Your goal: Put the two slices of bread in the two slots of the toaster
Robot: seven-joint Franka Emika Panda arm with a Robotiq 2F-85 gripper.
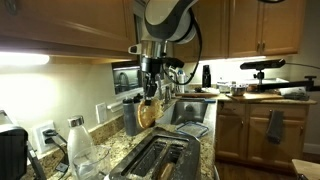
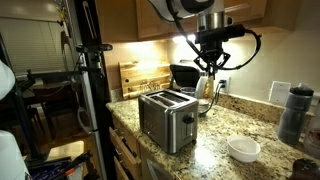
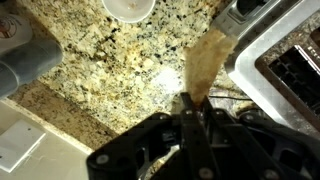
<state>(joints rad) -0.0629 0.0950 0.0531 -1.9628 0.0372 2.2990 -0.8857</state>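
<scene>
Gripper (image 3: 195, 108) fills the near edge of the wrist view. Jaws are clamped tight on the top edge of one bread slice (image 3: 205, 62), nothing else in hand. Slice hangs off the fingertips, on edge.

Position: slice is over bare granite counter (image 3: 110, 75), just left of the toaster (image 3: 290, 40), not yet over either of the slots (image 3: 298, 68). In an exterior view the gripper (image 1: 150, 95) sits above and beyond the toaster (image 1: 155, 158), with the slice dangling under it, well clear of the top. Second slice: already sitting down in one of the toaster slots.

Risks, my read:
- Grip is on a thin strip of edge. Soft bread could tear or slide out on a fast move and land on the counter, maybe near the white bowl (image 3: 128, 8).
- Slice face may not be parallel to the slots; hard to judge from here. If it isn't squared before descent, the bottom edge hits the rim and folds.
- Slots are narrow, and any swing eats the margin.
- Release too high and it jams crooked.
</scene>
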